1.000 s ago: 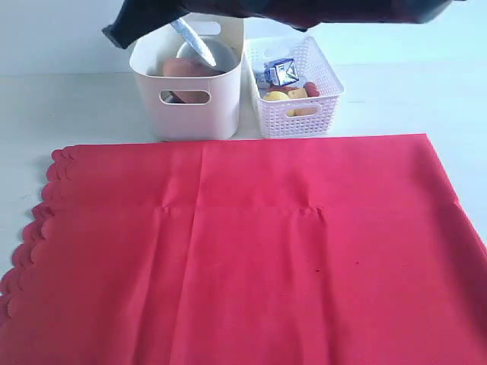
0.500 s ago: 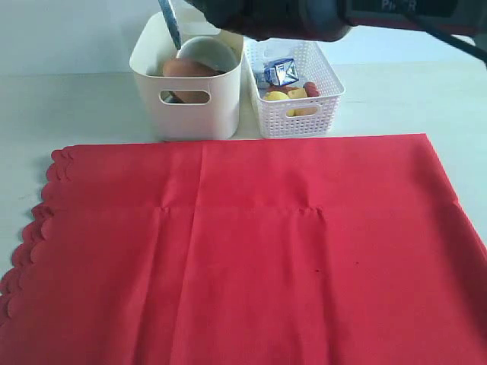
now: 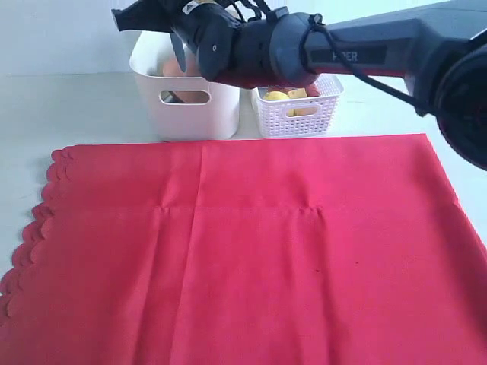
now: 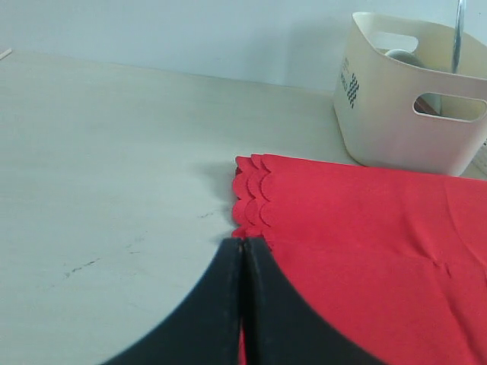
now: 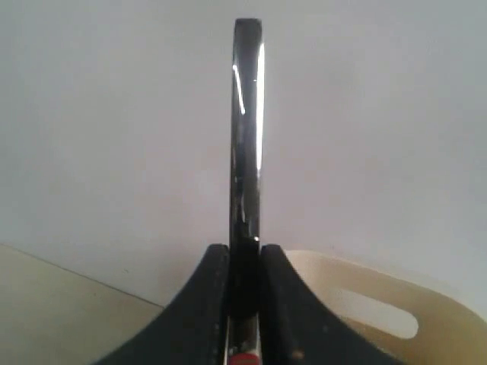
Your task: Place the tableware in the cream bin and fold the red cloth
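The red cloth (image 3: 251,251) lies spread flat, its scalloped edge (image 4: 251,190) on the left. The cream bin (image 3: 199,115) stands behind it, with a brown wooden plate (image 3: 172,68) showing inside. My right gripper (image 3: 152,17) reaches across over the bin, shut on the steel knife (image 3: 179,52). The knife hangs upright above the bin (image 4: 396,129) in the left wrist view too, as a thin steel knife (image 4: 459,34). In the right wrist view the knife (image 5: 247,114) sits clamped in that gripper (image 5: 245,251). My left gripper (image 4: 242,243) is shut and empty by the scalloped edge.
A white lattice basket (image 3: 304,114) with yellow food (image 3: 278,96) stands right of the cream bin. The right arm (image 3: 365,53) stretches over both containers and hides most of their contents. Pale tabletop (image 4: 114,167) lies left of the cloth.
The right arm has dropped lower over the two containers and now covers them. The knife has turned from slanted to hanging upright over the cream bin. The cloth has not moved.
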`<state>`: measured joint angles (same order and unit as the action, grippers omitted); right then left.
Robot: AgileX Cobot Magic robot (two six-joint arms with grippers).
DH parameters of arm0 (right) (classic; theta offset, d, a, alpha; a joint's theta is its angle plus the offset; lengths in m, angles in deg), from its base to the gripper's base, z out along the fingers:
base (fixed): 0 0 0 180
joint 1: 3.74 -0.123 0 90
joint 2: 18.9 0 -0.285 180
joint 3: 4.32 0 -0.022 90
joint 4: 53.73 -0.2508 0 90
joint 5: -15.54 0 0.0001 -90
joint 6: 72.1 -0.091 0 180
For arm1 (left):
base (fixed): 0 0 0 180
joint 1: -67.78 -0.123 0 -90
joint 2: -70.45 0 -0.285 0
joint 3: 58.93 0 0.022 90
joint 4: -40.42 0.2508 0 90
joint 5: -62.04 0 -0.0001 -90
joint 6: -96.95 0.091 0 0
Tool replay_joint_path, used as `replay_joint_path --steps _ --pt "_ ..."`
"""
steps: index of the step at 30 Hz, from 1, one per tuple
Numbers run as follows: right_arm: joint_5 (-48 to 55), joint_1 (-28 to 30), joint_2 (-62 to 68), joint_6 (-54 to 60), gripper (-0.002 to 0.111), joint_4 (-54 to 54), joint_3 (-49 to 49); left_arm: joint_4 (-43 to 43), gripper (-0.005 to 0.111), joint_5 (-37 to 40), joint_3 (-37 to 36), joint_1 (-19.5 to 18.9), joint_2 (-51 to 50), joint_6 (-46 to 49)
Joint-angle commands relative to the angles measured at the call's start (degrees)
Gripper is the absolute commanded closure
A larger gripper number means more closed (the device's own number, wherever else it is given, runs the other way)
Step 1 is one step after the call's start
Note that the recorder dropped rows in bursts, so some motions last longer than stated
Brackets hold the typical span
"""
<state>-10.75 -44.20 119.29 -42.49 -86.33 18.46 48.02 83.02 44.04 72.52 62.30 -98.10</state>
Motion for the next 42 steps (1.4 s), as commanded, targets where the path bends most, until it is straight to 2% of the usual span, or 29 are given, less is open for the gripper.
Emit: replay_joint_path --steps 1,13,19,32,42 --pt "-1.2 0.3 1.2 1.6 0.108 0.0 0.4 -0.4 0.107 -0.3 -0.2 -0.1 0.4 0.2" --pt "0.0 0.3 4.7 12.6 0.108 -1.6 0.4 -0.4 0.107 -0.3 -0.2 -0.1 0.4 0.2" --pt "0.1 0.3 5.4 12.9 0.108 -3.5 0.4 -0.4 0.107 -0.3 -0.2 -0.1 0.4 0.2" --pt "1.1 0.3 5.6 16.4 0.08 -7.5 0.4 -0.4 0.107 -0.3 -0.2 -0.1 0.4 0.2" --pt "3.0 0.3 2.7 17.8 0.076 -15.3 0.4 -0.4 0.107 -0.3 -0.2 -0.1 0.4 0.2"
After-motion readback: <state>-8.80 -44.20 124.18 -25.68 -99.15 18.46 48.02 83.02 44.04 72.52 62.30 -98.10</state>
